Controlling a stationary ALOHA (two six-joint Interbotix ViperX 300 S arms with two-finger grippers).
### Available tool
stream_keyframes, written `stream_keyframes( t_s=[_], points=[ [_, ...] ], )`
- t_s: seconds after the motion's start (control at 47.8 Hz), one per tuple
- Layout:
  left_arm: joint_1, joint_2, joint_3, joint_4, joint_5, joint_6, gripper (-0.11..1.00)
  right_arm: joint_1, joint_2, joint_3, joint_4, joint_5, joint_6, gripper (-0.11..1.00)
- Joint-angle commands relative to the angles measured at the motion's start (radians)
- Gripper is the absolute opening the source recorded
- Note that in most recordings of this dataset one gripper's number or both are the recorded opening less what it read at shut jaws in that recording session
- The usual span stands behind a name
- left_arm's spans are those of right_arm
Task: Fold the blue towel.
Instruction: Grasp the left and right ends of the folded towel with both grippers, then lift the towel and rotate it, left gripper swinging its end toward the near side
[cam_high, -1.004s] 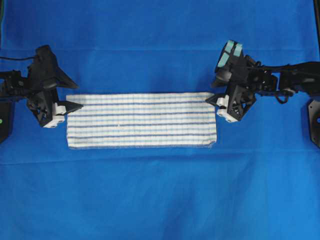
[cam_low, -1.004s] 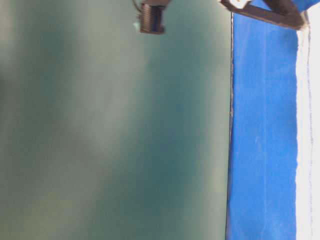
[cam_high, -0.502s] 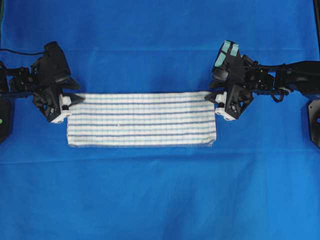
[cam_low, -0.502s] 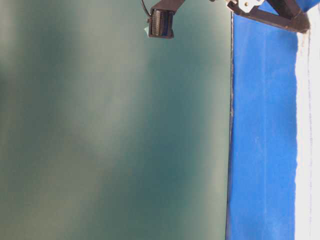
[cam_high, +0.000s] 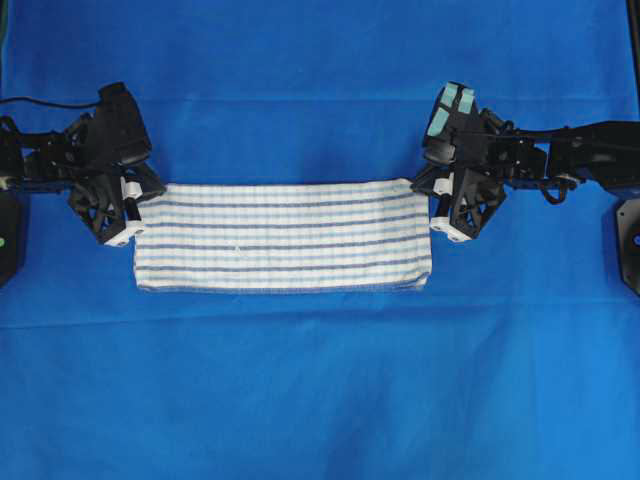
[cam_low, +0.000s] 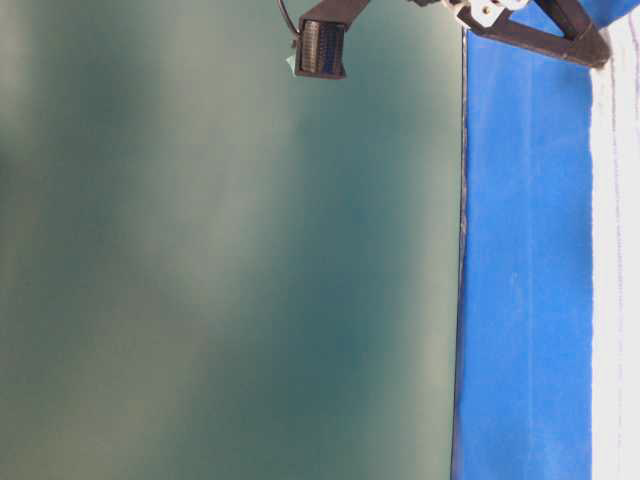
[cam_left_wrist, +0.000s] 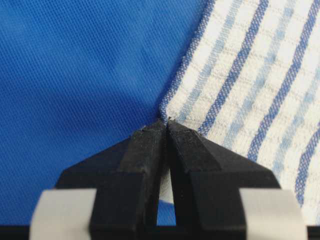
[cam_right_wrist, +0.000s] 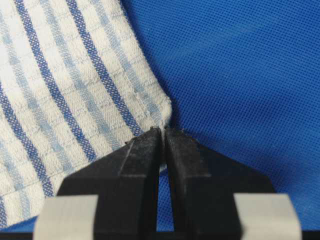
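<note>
Towel long axis left-right, left hand and right hand pinching far corners.

Towel on cover, btwn arms.

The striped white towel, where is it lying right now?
In the overhead view the striped white woven towel lies flat mid-table on the plain blue table covering, between the left tool and right tool pinching its far corners.
</note>
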Motion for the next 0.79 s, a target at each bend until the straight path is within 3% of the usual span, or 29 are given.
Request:
stream_keyframes(
  t_s=[0.0,0.418,0.774],
  points=[
    [0.0,-0.037,-0.015,0.002,0.032,0.003,0.01,-0.003,-0.034,-0.02,-0.002,0.012,0.002,0.04],
    [-0.002,-0.357,-0.098,0.002,0.284,0.015,0.01,-0.003,-0.304,-0.071,-0.017,0.225,-0.002,0.04],
    [-0.052,-0.661,-0.087,0.002,0.328,0.008,0.01,0.017,-0.531,-0.072,-0.018,0.278,-0.002,0.04]
  ],
)
